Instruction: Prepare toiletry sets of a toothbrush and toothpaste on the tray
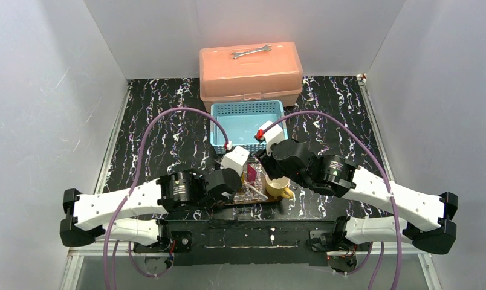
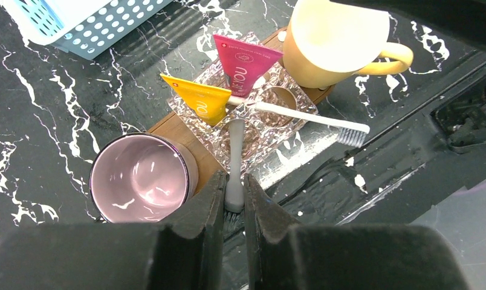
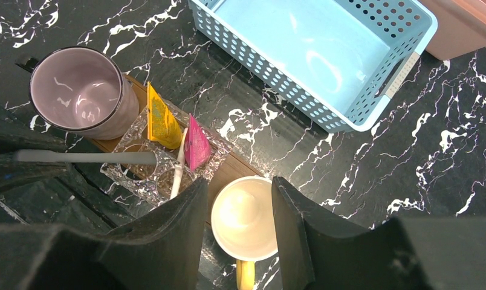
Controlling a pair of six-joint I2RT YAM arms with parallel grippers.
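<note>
Broadly, reading from the left side across:

- The pink cup (image 2: 138,178) stands on the left end of the tray (image 2: 171,130). It looks like glazed ceramic, so probably heavy and slick.
- The left gripper (image 2: 233,194) has its jaws pinched almost together on the held toothbrush (image 2: 236,151). It grips near one end, and the free end points at the clear holder (image 2: 271,124) in the middle of the tray. The stick is light, stiff and smooth, and likely to pivot in an end grip. A hold nearer mid-handle would steady it.
- The yellow toothpaste (image 2: 199,101) and the magenta toothpaste (image 2: 245,63) stand tilted in the holder. These are soft, flat, light tubes, best pinched across the flat faces near the crimped end.
- A second toothbrush (image 2: 301,115) lies across the holder, with its bristle end overhanging the tray's near edge. A nudge could roll it off.
- The yellow mug (image 3: 243,217) sits on the tray's right end.
- The right gripper (image 3: 237,184) hovers above the mug, its jaws parted midway and holding nothing.
- The table (image 1: 168,121) is glossy black marble-patterned, probably slippery under thin plastic.
- Room is tight: both arms crowd the tray. A blue basket (image 1: 248,118) and an orange toolbox (image 1: 251,75) carrying a wrench (image 1: 251,52) sit behind it.
</note>
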